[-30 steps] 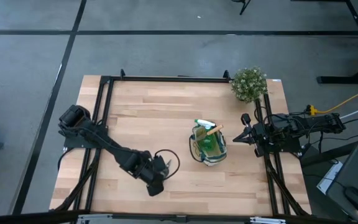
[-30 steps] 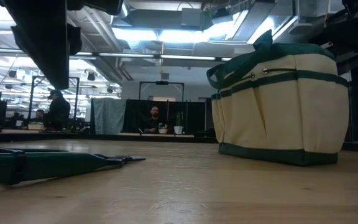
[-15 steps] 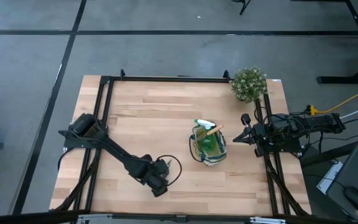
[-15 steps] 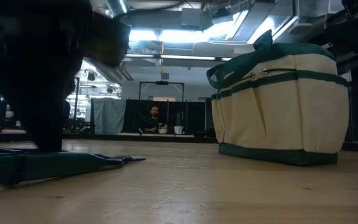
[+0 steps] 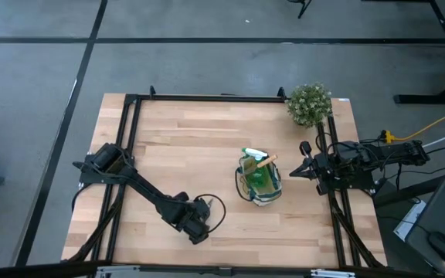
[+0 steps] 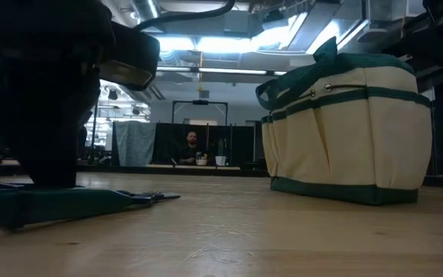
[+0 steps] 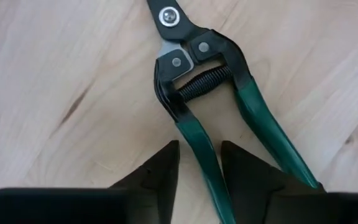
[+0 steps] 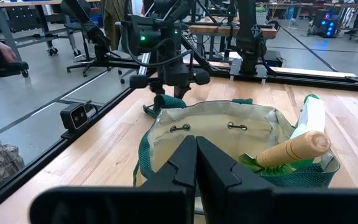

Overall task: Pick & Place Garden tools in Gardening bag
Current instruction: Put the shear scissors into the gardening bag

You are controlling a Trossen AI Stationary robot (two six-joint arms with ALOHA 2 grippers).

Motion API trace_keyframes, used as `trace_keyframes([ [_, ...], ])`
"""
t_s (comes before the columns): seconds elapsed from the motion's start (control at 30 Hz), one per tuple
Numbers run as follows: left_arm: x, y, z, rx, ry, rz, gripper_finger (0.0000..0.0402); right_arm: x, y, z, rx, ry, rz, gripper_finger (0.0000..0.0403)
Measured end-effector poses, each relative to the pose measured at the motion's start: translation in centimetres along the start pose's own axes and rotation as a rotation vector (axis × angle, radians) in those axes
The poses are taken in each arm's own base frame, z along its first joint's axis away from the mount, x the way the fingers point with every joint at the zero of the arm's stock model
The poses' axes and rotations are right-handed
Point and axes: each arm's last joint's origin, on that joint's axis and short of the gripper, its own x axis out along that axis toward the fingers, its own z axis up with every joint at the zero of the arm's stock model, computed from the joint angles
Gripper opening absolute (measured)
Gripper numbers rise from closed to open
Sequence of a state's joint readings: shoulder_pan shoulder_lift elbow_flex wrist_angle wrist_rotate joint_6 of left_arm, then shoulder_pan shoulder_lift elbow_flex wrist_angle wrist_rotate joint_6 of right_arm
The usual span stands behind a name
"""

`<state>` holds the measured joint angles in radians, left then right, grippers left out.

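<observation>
Pruning shears (image 7: pixel 210 106) flat on the wooden table (image 5: pixel 184 147), near the front edge, well apart from the gardening bag (image 5: pixel 259 181); handles show green here, sprung apart. Left gripper (image 7: pixel 199 163) lowered over them, fingers (image 7: pixel 160 171) part-open and straddling one green handle, not visibly clamped. Straddle probably chosen because one handle fits the narrow gap. Bag upright mid-table, mouth open, already holding the spray bottle (image 8: pixel 309 121) and trowel (image 8: pixel 294 149), wooden handle out. Right gripper (image 8: pixel 196 163) parked just beside the bag, fingers pressed together, empty. Potted plant (image 5: pixel 309 103) at the far corner, untouched. Shears apparently the last tool.
</observation>
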<state>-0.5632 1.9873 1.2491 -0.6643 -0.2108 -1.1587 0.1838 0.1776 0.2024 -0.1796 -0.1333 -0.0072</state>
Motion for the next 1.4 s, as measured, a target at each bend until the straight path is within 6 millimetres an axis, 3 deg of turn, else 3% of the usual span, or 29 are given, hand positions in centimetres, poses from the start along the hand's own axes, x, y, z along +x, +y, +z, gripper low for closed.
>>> trace_keyframes([
  [0.3,0.0,0.1,0.0,0.0,-0.005,0.004,0.0026,0.0,0.0,0.0,0.0,0.0,0.0,0.0012],
  [0.6,0.0,0.0,0.1,-0.002,-0.001,-0.006,0.0031,0.0,0.0,0.0,0.0,0.0,0.0,0.0012],
  [0.87,-1.1,0.2,0.5,-0.005,-0.04,-0.029,0.0027,0.0,0.0,0.0,0.0,-0.001,0.0,0.0012],
  [1.4,-2.8,2.1,4.3,0.011,-0.126,-0.028,0.0028,0.0,0.0,0.0,0.0,-0.001,0.0,0.0012],
])
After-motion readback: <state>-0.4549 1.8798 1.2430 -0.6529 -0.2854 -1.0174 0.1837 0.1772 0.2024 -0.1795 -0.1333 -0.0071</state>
